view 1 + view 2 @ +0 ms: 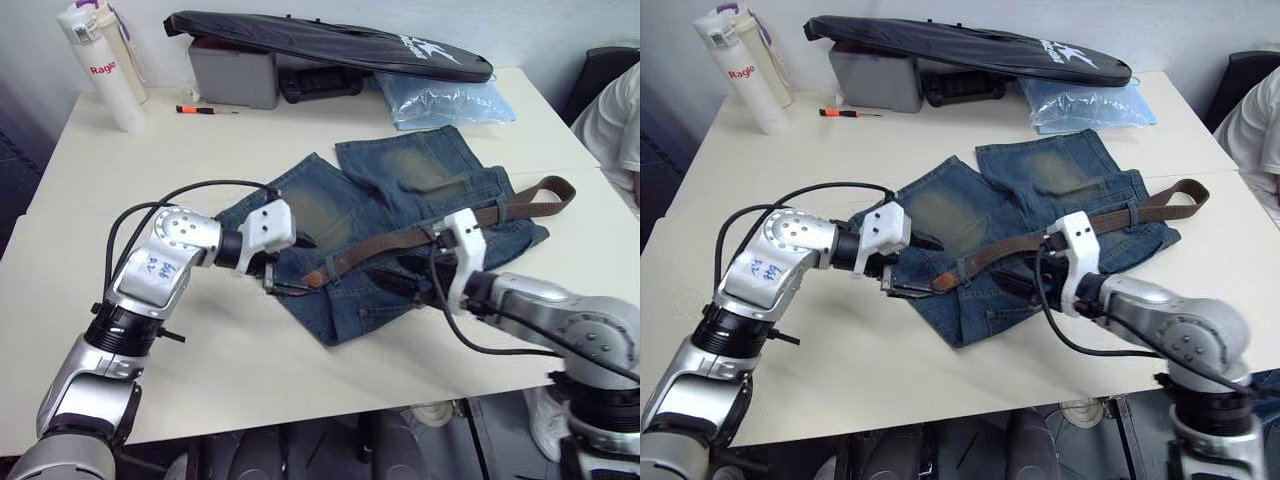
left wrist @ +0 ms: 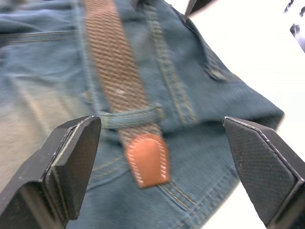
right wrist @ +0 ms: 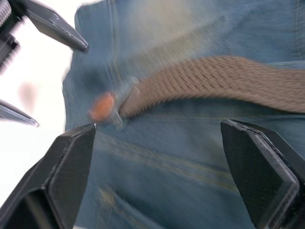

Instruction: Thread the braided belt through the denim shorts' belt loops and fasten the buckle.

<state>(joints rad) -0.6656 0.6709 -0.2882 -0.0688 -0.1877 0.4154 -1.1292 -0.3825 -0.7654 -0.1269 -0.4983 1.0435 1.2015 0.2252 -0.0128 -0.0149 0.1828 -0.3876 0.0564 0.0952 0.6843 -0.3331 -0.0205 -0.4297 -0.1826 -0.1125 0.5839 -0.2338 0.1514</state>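
The denim shorts [image 1: 400, 215] lie flat on the white table [image 1: 180, 170], waistband toward me. The braided belt [image 1: 400, 240] runs along the waistband, and its right end curls past the shorts' edge [image 1: 550, 190]. In the left wrist view the belt [image 2: 114, 62] passes under one of the belt loops [image 2: 131, 117], and its tan leather tip [image 2: 147, 160] sticks out beyond it. My left gripper [image 1: 298, 265] is open at that tip. My right gripper [image 1: 405, 272] is open just above the belt's middle [image 3: 214, 81]. I cannot make out the buckle.
At the back of the table stand a white bottle [image 1: 100, 65], a grey box [image 1: 232, 72] under a black bag [image 1: 330, 45], a small screwdriver [image 1: 205, 110] and a pale blue plastic bag [image 1: 445, 100]. A person [image 1: 615, 125] sits at the right.
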